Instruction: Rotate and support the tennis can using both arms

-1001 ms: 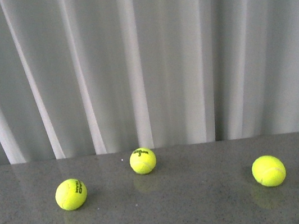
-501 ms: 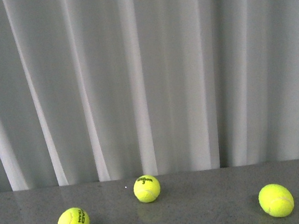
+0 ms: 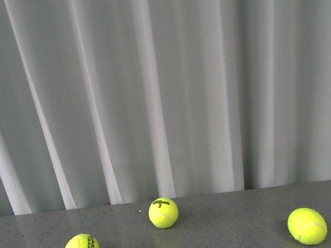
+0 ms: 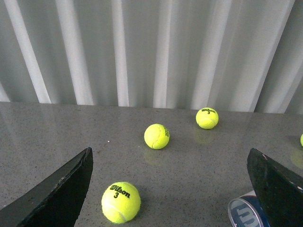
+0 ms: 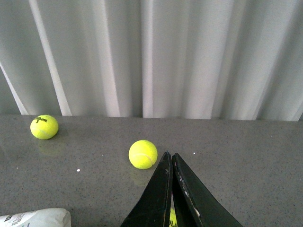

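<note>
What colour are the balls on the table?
The tennis balls are bright yellow-green with black writing. The left wrist view shows them best.

Soft, even light fills all three views. The white curtain glows, brightest along its folds. The grey tabletop has a dull sheen, with faint reflections and small soft shadows under the tennis balls. The front view looks slightly hazy and grainy. The fingers of the left gripper are near-black shapes with little detail.
</note>
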Controlling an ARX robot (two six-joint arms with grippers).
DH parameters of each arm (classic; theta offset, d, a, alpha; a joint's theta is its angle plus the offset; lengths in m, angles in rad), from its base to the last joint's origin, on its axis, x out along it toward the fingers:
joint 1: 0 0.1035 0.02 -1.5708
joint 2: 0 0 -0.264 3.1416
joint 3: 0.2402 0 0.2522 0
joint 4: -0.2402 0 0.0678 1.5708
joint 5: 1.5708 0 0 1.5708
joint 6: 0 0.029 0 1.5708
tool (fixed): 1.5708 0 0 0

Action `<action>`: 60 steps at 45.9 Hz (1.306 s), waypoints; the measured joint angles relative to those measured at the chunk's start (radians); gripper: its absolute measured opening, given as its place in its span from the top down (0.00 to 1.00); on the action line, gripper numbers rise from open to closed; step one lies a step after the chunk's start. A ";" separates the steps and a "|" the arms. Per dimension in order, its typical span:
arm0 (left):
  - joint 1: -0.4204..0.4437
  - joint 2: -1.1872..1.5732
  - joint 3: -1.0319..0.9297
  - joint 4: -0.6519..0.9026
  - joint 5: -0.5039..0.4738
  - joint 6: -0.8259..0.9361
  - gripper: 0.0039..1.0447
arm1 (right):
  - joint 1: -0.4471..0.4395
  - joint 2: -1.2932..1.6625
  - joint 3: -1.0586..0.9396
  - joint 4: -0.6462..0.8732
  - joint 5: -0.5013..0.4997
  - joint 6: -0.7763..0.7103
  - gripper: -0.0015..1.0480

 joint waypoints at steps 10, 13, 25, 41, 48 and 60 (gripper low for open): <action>0.000 0.000 0.000 0.000 0.000 0.000 0.06 | 0.000 -0.081 -0.068 -0.018 -0.002 0.000 0.97; 0.000 0.000 0.000 0.000 0.000 0.000 0.06 | 0.000 -0.137 -0.074 -0.068 -0.002 0.000 0.97; 0.000 0.000 0.000 0.000 0.000 0.000 0.06 | 0.000 -0.303 -0.077 -0.217 -0.002 0.000 0.97; 0.000 0.000 0.000 0.000 0.000 0.000 0.06 | 0.000 -0.506 -0.077 -0.408 -0.002 0.000 0.97; 0.000 0.000 0.000 0.000 0.000 0.000 0.06 | 0.000 -0.564 -0.077 -0.465 -0.003 0.000 0.97; 0.000 0.000 0.000 0.000 0.000 0.000 0.06 | 0.000 -0.640 -0.077 -0.541 -0.003 0.000 0.97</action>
